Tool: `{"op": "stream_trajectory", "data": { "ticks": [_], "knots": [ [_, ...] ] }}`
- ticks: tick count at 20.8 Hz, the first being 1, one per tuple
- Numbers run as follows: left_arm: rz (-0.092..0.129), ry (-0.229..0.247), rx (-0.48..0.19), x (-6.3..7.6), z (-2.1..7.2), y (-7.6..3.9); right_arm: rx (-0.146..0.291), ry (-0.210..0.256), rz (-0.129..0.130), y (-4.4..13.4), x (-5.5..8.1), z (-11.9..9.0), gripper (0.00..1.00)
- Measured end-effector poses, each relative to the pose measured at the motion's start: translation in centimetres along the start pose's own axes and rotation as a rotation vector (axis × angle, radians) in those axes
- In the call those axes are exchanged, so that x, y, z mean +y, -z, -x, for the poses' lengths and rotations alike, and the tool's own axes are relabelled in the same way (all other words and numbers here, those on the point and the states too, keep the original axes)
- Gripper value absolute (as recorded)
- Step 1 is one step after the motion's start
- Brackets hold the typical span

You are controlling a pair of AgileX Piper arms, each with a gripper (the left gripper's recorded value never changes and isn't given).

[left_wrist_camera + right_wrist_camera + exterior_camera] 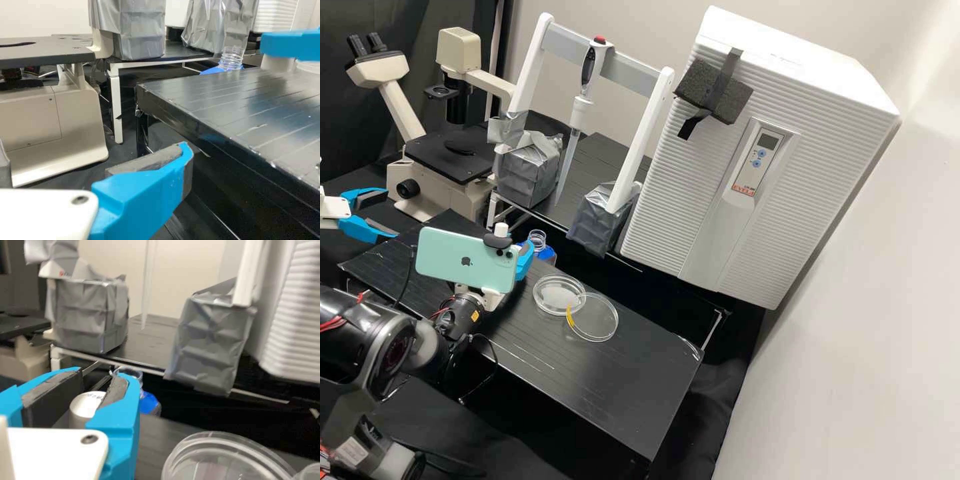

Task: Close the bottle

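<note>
My left gripper [368, 213] hung spread and empty off the bench's [607, 380] left edge. My right gripper [87, 399] pinched the white cap [91, 411] by its sides. Just beyond it the bottle [539, 241] stood upright with its neck open, at the bench's far edge. I judged it light, thin-walled and easy to tip, so the cap wanted a gentle, centred press. Marks on the cap's top were too small to read, as was the cabinet's [787, 167] red label.

Microscope [427, 167] at back left, w/ a pipette [577, 127] hung on a white stand [633, 67] next to it. Big white ribbed unit [787, 167] at right. Two clear petri dishes [558, 293], edges touching, on black platform [620, 380].
</note>
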Motion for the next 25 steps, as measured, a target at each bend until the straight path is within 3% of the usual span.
{"op": "stream_trajectory", "data": {
  "ticks": [3, 6, 9, 16, 18, 22, 25],
  "knots": [
    [0.0, 0.0, 0.0, 0.0, 0.0, 0.0, 0.008, -0.044, -0.028, 0.2, 1.0, -0.2, 0.0],
    [0.0, 0.0, 0.0, 0.0, 0.0, 0.0, 0.026, -0.074, -0.027, 0.6, 1.8, -0.8, 0.0],
    [0.002, -0.002, 0.003, 0.0, 0.0, 0.0, 0.03, -0.074, -0.028, 0.8, 1.9, -1.8, 0.0],
    [0.017, 0.005, 0.031, -0.3, 0.59, 0.4, 0.057, -0.044, 0.019, 1.5, 1.3, -4.7, 0.0],
    [0.01, -0.013, 0.045, 0.1, 1.03, 0.5, 0.063, -0.048, 0.031, 1.7, 1.3, -5.2, 0.0],
    [-0.025, -0.076, 0.068, 1.6, 1.82, 0.6, 0.05, -0.062, 0.014, 1.8, 1.4, -6.0, 0.0],
    [-0.033, -0.092, 0.068, 1.9, 1.96, 0.5, 0.045, -0.061, 0.012, 1.7, 1.3, -6.5, 0.0]
  ]
}}
